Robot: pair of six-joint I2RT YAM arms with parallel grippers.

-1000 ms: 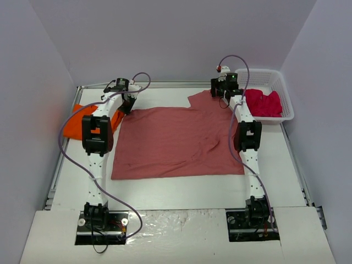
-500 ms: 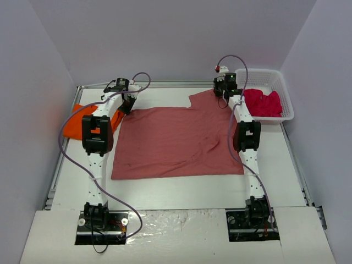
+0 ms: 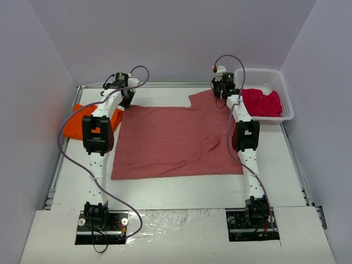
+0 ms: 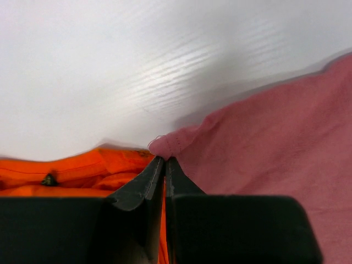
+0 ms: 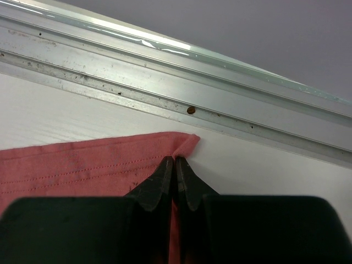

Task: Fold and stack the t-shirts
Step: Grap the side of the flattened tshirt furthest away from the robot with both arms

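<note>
Change: right gripper point(image 5: 175, 159) has just shut, pinching red tee point(image 3: 176, 137) at table's point(image 3: 181, 190) far edge.
Left gripper point(image 4: 165, 159): pinching other far corner.
Meaning: I judge fold can start.

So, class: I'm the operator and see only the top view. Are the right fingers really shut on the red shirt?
Observer: Yes; the right wrist view shows the right fingers pinching the red shirt at its far corner, tips closed.
Operator: And the left?
Observer: The left fingers are closed at a hem corner of it, the orange shirt right beside.
Operator: Any orange caught?
Observer: Orange shows through the slit between them; whether it's pinched, I can't tell.
</note>
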